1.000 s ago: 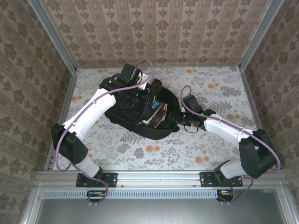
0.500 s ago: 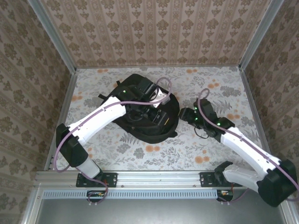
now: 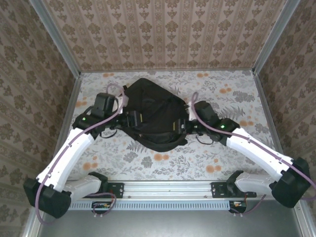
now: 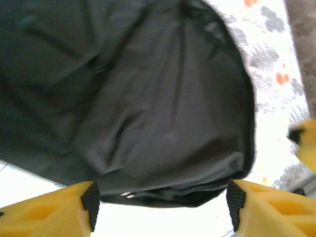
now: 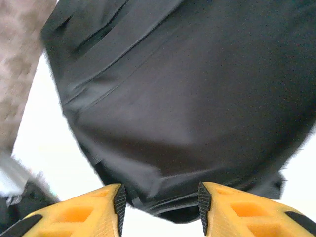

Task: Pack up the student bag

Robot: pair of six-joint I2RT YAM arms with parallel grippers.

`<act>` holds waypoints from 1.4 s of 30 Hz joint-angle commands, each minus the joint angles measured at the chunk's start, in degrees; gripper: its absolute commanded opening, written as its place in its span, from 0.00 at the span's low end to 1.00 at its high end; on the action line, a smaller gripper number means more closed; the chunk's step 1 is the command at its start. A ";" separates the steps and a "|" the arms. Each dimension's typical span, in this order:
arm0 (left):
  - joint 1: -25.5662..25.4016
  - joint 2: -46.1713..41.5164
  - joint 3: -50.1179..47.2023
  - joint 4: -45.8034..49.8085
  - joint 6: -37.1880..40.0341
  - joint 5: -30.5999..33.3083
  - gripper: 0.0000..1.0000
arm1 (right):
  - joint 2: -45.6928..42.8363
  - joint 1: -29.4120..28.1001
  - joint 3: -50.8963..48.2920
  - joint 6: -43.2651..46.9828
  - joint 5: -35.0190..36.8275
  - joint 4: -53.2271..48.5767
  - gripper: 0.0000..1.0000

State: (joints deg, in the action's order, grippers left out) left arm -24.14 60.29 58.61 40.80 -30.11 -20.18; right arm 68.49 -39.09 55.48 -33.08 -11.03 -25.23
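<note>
Student bag point(image 3: 153, 111) lies flat near the middle of the patterned table point(image 3: 222, 158), rounded black fabric uppermost, with one arm at each side of it. No book or other content is visible from above, and the main panel lies over the opening, so loading is judged to be finished and the step in hand to be settling or closing the bag. Left gripper point(image 4: 160, 205) sits just beside the bag's left edge with its jaws wide apart and nothing between them. It faces smooth fabric and a seamed rim. Right gripper point(image 5: 160, 202) sits at the opposite edge with its jaws parted. The bag's rim lies below its pads point(image 5: 120, 200), and the gap between them is empty. The next move is judged to call for locating a zip pull, which is not discernible here, with one side steadying the soft fabric against sliding. Markings: two small pale marks on the rim in the left wrist view, too small to read. No brand or legible writing found.
</note>
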 commanded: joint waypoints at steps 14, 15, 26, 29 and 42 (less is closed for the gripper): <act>12.88 -13.30 -18.13 -5.26 -13.67 -0.28 0.92 | 29.36 -18.21 27.33 6.50 9.40 -16.51 0.35; 13.05 -13.56 -18.43 -5.28 -13.75 -0.04 0.92 | 29.98 -18.21 27.75 6.33 9.71 -16.43 0.35; 13.07 -14.52 -21.86 -7.57 -13.34 -1.08 0.92 | 35.34 -17.87 31.22 5.39 13.10 -16.05 0.33; 13.09 -14.55 -22.12 -7.72 -13.10 -1.17 0.93 | 36.78 -17.87 31.84 5.32 11.32 -16.08 0.34; 13.14 -13.46 -23.14 -9.32 -13.26 0.17 0.91 | 37.89 -17.86 30.16 4.51 8.24 -13.92 0.06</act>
State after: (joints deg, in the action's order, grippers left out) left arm -11.46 46.70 36.27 32.88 -43.33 -20.67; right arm 106.08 -57.06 85.56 -28.45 -2.44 -39.42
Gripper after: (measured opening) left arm 0.912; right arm 0.082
